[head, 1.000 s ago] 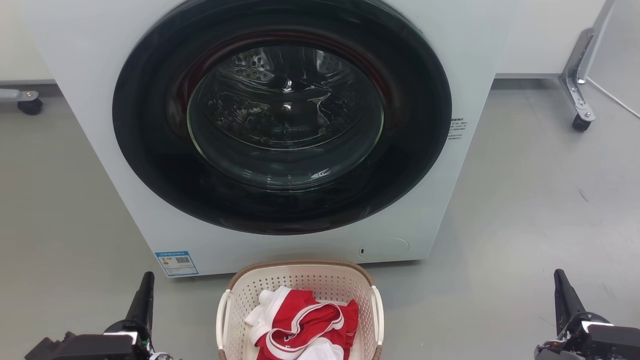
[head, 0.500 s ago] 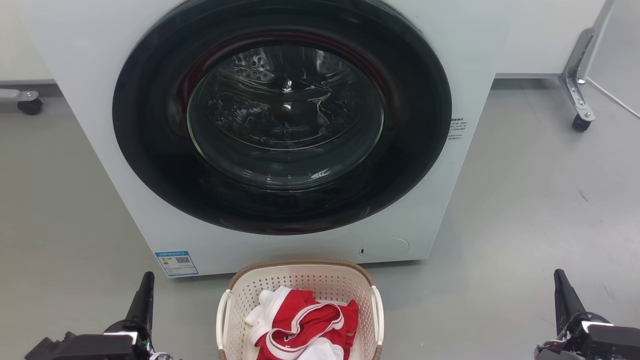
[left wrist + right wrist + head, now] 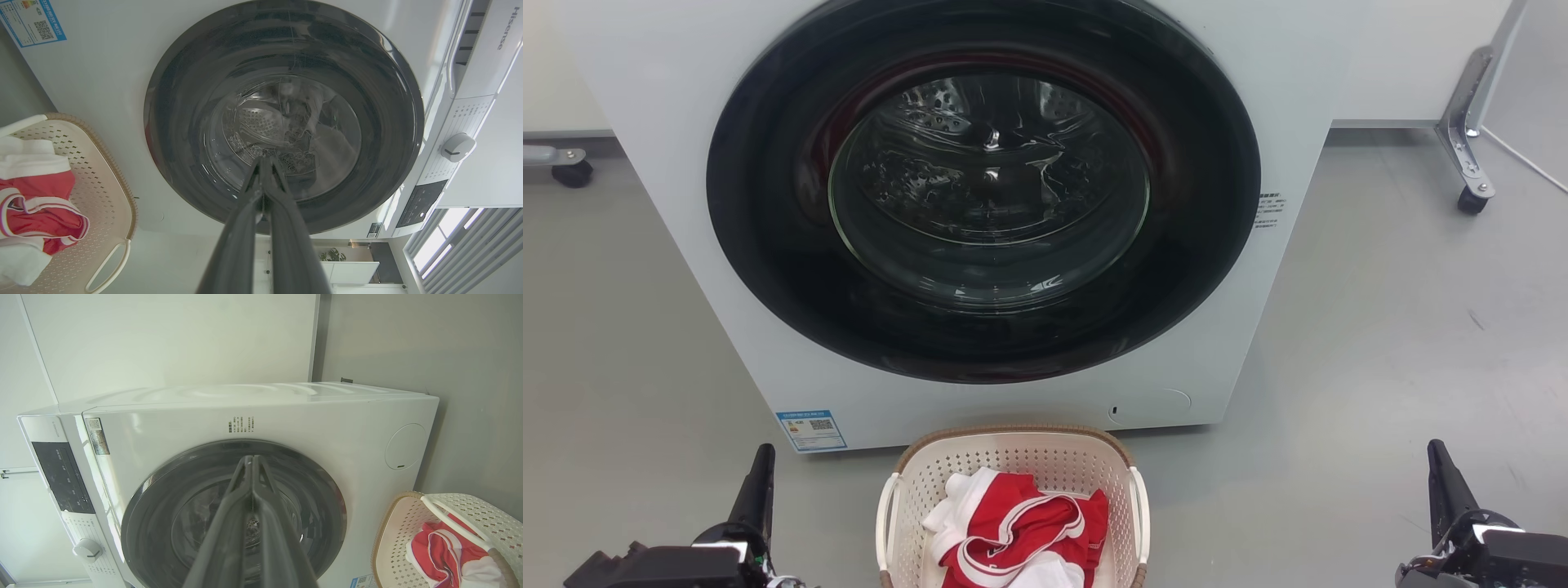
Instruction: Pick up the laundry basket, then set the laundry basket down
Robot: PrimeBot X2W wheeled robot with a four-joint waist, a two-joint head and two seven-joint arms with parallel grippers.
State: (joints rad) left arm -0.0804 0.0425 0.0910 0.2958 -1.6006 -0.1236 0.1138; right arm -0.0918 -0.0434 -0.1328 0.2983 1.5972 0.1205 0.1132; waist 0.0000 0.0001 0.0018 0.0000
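Head view — left gripper and right gripper flank the laundry basket, fingers pointing up, each pair pressed together, empty. Basket walls are perforated cream plastic — rounded, with a brown woven-look rim.

No visible change since earlier.

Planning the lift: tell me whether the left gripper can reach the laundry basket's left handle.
Probably yes: nothing stands between the left gripper and that handle, though the gripper is shut.
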